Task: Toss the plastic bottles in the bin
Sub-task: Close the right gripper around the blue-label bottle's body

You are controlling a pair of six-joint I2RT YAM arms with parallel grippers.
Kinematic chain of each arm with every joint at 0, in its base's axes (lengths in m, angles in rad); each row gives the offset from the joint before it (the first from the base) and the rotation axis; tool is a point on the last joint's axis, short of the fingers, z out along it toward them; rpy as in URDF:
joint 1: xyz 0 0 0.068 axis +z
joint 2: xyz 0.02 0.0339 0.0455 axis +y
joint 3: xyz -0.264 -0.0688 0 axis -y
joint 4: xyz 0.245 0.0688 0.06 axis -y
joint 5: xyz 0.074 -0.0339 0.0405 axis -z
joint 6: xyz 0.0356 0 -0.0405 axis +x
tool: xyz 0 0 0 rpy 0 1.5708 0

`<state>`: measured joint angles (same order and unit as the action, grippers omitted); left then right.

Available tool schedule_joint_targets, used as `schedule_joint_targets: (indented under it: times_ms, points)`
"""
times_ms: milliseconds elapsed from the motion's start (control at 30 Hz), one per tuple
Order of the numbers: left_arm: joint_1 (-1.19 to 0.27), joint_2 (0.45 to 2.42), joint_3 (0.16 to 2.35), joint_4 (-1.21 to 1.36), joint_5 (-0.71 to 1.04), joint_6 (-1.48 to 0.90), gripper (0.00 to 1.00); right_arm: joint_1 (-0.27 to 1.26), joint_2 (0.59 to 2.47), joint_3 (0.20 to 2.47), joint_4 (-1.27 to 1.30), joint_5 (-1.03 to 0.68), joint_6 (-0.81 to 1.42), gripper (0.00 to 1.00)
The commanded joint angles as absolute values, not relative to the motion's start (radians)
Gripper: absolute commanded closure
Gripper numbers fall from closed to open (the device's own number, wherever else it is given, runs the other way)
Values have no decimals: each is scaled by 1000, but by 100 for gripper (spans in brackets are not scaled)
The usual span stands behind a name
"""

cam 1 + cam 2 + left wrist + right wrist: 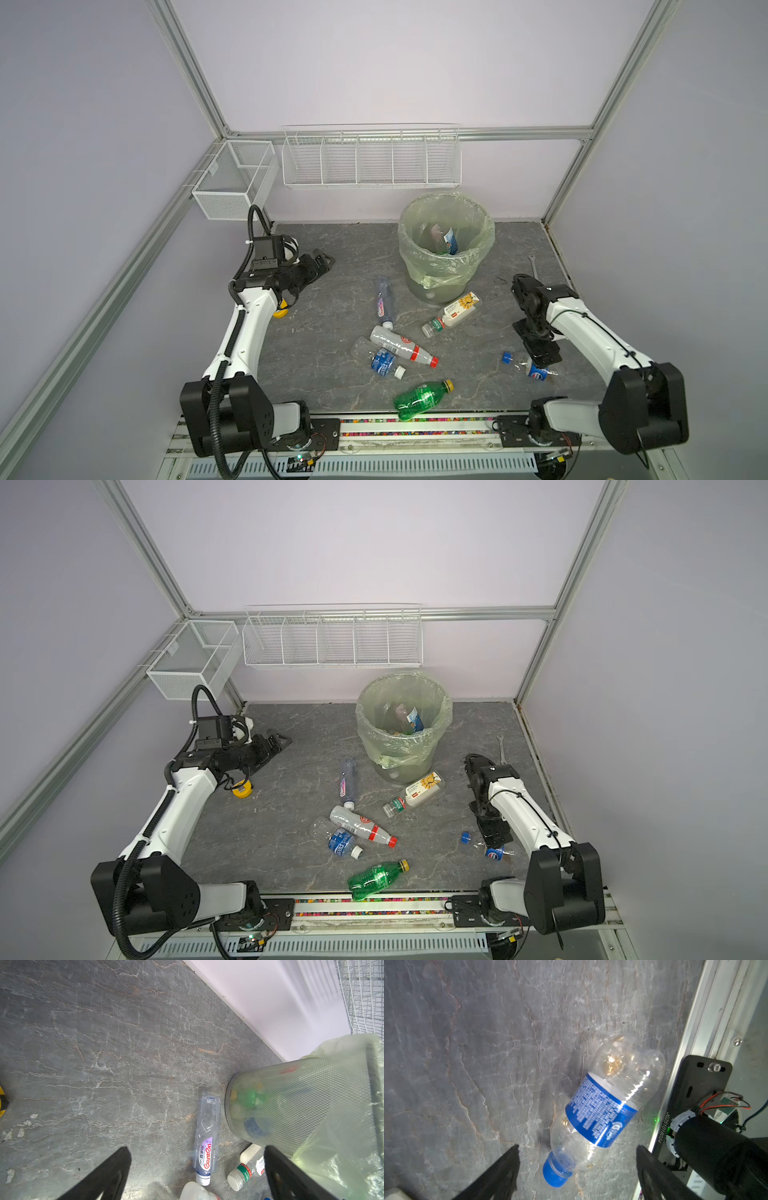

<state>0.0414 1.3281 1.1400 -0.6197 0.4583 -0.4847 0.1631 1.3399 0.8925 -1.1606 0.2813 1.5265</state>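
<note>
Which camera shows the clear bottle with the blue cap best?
Right wrist view: the clear blue-capped plastic bottle looks big. Both top views show it tiny under the right gripper. Left wrist view misses it.

Left arm (249,324): left side of both top views, reaching toward the upper centre; left gripper (326,261) tilted halfway down, jaws spread wide. Right arm (582,328): right side, elbow bent; right gripper (542,359) pointing downward, jaws spread wide

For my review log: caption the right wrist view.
Open right end effector above a blue-labelled bottle lying on the table.
</note>
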Motion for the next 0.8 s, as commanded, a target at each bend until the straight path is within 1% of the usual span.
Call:
schedule_joint_targets:
  times_ms: [0,300,533,767]
  points:
    - [49,1335,1147,-635,461,-471,0,158,1381,850,-1122,212,1543,11]
    - [51,1338,1147,-636,456,-471,0,148,1325,778,-1092,252,1615,11]
    - [51,1337,1147,-636,455,-471,0,136,1354,760,-1094,253,1609,10]
    - [51,1332,1146,-635,451,-470,0,126,1357,718,-1022,239,1598,4]
